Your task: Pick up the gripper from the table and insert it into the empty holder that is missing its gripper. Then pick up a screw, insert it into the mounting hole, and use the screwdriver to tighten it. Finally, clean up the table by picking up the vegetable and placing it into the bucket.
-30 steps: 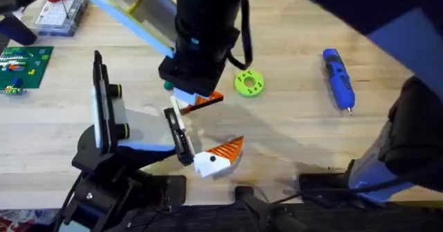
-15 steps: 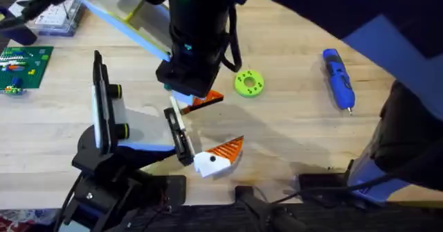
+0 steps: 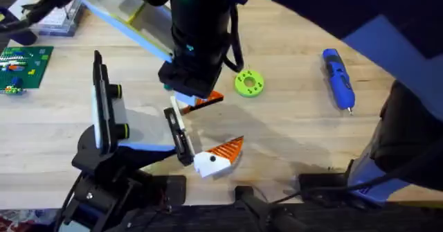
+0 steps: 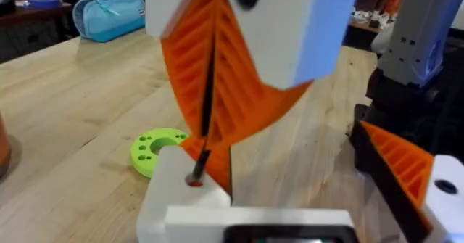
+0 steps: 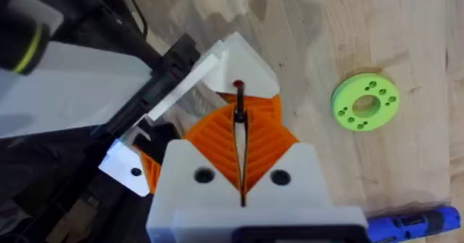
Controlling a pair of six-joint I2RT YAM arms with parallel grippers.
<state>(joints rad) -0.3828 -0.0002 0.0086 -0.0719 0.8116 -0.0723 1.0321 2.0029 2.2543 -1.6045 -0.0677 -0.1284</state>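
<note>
Right wrist view has the right gripper (image 5: 239, 123) clamped tight on a thin screw (image 5: 238, 92), its tip apparently at the mounting hole of the gripper (image 5: 250, 67) seated in the holder (image 5: 87, 83). Screw insertion is in hand. Next it needs a straight push, then the screwdriver (image 3: 338, 78), which lies well apart.

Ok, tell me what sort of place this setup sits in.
Probably an electronics or robotics workbench: a pale wooden tabletop carries a blue pen-shaped electric screwdriver, a green printed circuit board and a clear plastic parts box.

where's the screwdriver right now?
The blue screwdriver lies flat on the table at the right side of the overhead view, tip toward the camera, right of the lime-green disc and apart from both arms.
</note>
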